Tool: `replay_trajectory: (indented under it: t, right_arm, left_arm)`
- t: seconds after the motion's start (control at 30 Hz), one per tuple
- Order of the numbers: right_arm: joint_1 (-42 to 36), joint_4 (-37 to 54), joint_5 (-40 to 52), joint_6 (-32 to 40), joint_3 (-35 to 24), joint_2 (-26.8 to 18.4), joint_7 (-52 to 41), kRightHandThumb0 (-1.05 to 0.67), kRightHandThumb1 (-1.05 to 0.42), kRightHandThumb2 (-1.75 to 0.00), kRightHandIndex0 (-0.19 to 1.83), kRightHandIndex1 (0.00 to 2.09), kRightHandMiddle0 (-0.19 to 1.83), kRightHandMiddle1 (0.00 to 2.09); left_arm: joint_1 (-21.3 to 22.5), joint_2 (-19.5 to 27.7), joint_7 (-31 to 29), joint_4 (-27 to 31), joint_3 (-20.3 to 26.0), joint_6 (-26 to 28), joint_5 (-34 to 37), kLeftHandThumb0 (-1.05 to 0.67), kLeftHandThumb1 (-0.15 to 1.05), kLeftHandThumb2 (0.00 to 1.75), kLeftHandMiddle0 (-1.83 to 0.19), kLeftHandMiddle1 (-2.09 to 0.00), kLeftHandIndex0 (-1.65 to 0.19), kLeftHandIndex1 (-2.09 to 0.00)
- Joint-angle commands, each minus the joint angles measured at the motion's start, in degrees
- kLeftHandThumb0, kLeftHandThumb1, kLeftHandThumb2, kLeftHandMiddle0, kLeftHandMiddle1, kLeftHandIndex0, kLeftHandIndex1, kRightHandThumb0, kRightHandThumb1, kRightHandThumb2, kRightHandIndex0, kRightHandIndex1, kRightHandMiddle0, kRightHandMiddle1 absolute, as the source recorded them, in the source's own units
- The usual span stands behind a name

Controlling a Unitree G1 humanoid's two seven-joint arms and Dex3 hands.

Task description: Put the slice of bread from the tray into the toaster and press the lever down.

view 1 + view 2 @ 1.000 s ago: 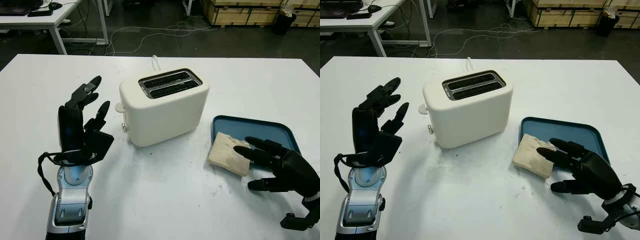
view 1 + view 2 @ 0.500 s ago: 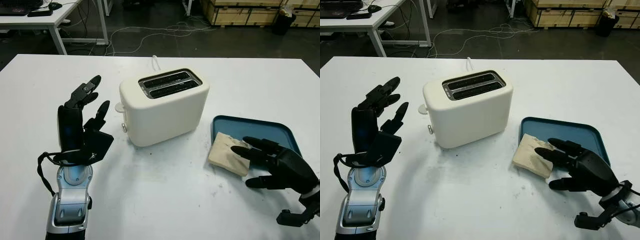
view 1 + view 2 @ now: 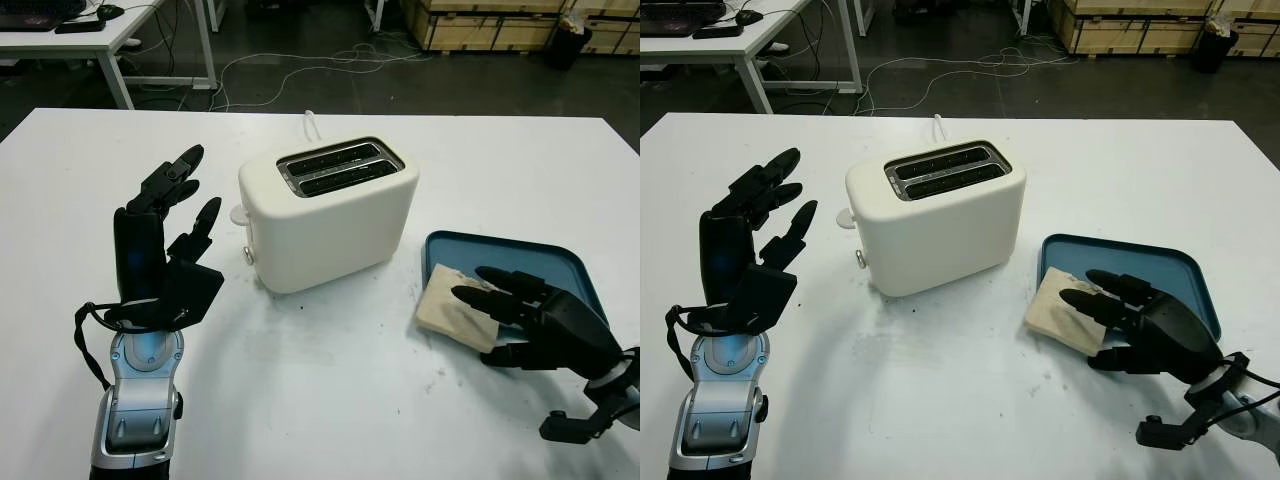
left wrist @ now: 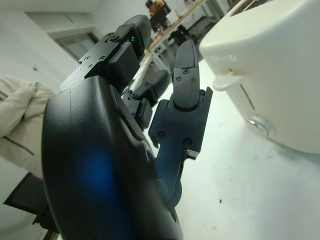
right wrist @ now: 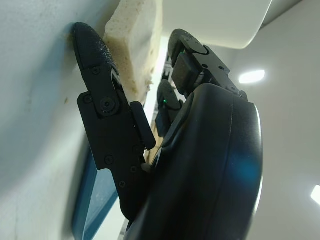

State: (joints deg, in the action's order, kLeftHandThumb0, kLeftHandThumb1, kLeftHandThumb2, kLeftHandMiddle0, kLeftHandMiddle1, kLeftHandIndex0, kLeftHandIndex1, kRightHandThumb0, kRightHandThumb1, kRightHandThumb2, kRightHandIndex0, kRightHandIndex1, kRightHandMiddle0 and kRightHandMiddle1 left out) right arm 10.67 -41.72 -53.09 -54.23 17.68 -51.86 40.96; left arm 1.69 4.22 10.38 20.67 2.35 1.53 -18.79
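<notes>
A cream two-slot toaster (image 3: 330, 215) stands mid-table, its lever (image 3: 238, 214) up on the left end. The pale bread slice (image 3: 445, 310) leans over the front left rim of the blue tray (image 3: 520, 255). My right hand (image 3: 485, 322) is open at the slice. Its fingers (image 3: 490, 292) reach over the slice's top and its thumb (image 5: 95, 65) sits by the near edge, close beside the bread (image 5: 140, 40). My left hand (image 3: 175, 215) is open and raised upright, left of the toaster and apart from it.
The toaster's white cord (image 3: 312, 122) runs off the table's far side. The white table (image 3: 320, 390) has bare room in front of the toaster. A round knob (image 4: 260, 125) sits low on the toaster's left end. Desks and crates stand beyond the table.
My right hand has slid left and forward over the bread, so its fingers now cover more of the slice. The left hand has barely moved.
</notes>
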Motion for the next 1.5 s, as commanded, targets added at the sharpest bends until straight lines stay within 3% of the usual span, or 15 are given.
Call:
replay_trajectory:
  t: [0.0,0.47,0.57,0.6,0.67,0.73,0.77,0.87,1.03,1.17,1.23,1.3,1.47]
  right_arm:
    - [0.5,-0.7,-1.3,0.6,1.2,0.8,0.6,-0.6,-0.77,-0.01,0.41,0.0,0.49,0.0]
    - [1.2,1.0,-4.8,3.6,5.1,0.8,5.9,-0.57,-0.77,-0.01,0.45,0.01,0.52,0.01]
    - [1.3,2.5,-10.0,8.2,6.7,0.6,13.6,-0.48,-0.79,-0.01,0.63,0.11,0.64,0.06]
    - [1.4,2.8,-11.6,10.0,7.2,0.8,16.7,-0.4,-0.79,0.0,0.72,0.31,0.78,0.08]
    - [1.6,3.2,-13.5,12.6,7.8,1.3,21.9,-0.33,-0.81,0.0,0.56,1.12,0.95,0.1]
    - [1.8,3.3,-14.4,14.0,8.5,1.3,24.6,-0.36,-0.9,-0.02,0.55,1.61,0.62,1.09]
    - [1.9,3.4,-14.8,14.6,8.9,1.2,25.6,-0.38,-0.91,-0.06,0.58,1.68,0.53,1.33]
    - [1.8,4.6,-15.6,17.1,9.6,0.8,27.3,-0.45,-0.92,-0.13,0.62,1.74,0.44,1.64]
    - [1.6,6.3,-16.1,18.7,10.1,0.2,28.5,-0.47,-0.92,-0.19,0.64,1.75,0.41,1.74]
    - [1.4,7.5,-16.0,18.9,10.5,-0.4,28.6,-0.46,-0.92,-0.11,0.63,1.75,0.58,1.22]
    - [1.7,7.4,-16.2,18.8,10.7,-0.2,29.6,-0.45,-0.92,-0.09,0.62,1.75,0.54,1.37]
    - [2.0,7.1,-16.1,18.6,10.8,-0.1,30.1,-0.43,-0.92,-0.11,0.58,1.75,0.42,1.65]
    - [3.0,8.9,-15.1,18.8,9.5,-0.9,29.8,-0.45,-0.92,-0.12,0.6,1.75,0.4,1.71]
  left_arm:
    - [-0.3,0.7,-0.1,0.7,0.4,-1.5,-0.1,-0.4,0.92,0.27,-0.49,-0.65,-0.66,-0.01]
    - [-0.6,1.1,0.0,1.5,1.7,-3.2,1.1,-0.38,0.92,0.26,-0.46,-0.7,-0.66,0.0]
    - [-0.7,1.3,-0.2,1.4,1.9,-3.8,1.4,-0.39,0.92,0.25,-0.46,-0.71,-0.66,-0.01]
    - [-0.7,1.4,-0.3,1.4,1.9,-3.8,1.5,-0.39,0.92,0.25,-0.46,-0.72,-0.67,-0.01]
    - [-0.7,1.3,-0.2,1.5,1.9,-3.7,1.3,-0.4,0.92,0.25,-0.46,-0.72,-0.67,-0.01]
    - [-0.7,1.1,0.0,1.3,1.8,-4.2,1.3,-0.38,0.92,0.24,-0.46,-0.73,-0.67,-0.01]
    - [-0.7,1.0,0.2,1.2,1.8,-4.4,1.2,-0.38,0.92,0.24,-0.46,-0.74,-0.68,-0.02]
    - [-0.7,0.9,0.2,1.0,1.7,-4.6,1.1,-0.39,0.92,0.24,-0.46,-0.75,-0.68,-0.01]
    - [-0.9,0.9,-0.2,1.2,1.6,-4.4,1.4,-0.4,0.92,0.24,-0.44,-0.75,-0.67,-0.01]
    - [-1.1,1.1,-0.3,1.3,1.5,-4.3,1.1,-0.4,0.92,0.23,-0.45,-0.77,-0.68,-0.01]
    - [-1.2,1.2,-0.7,1.3,1.4,-4.5,1.5,-0.4,0.92,0.23,-0.44,-0.77,-0.67,-0.01]
    - [-1.2,1.2,-0.8,1.3,1.4,-4.6,1.5,-0.39,0.92,0.24,-0.43,-0.77,-0.66,-0.01]
    - [-1.2,1.0,-0.6,0.9,1.1,-4.8,1.3,-0.38,0.92,0.23,-0.43,-0.78,-0.67,-0.01]
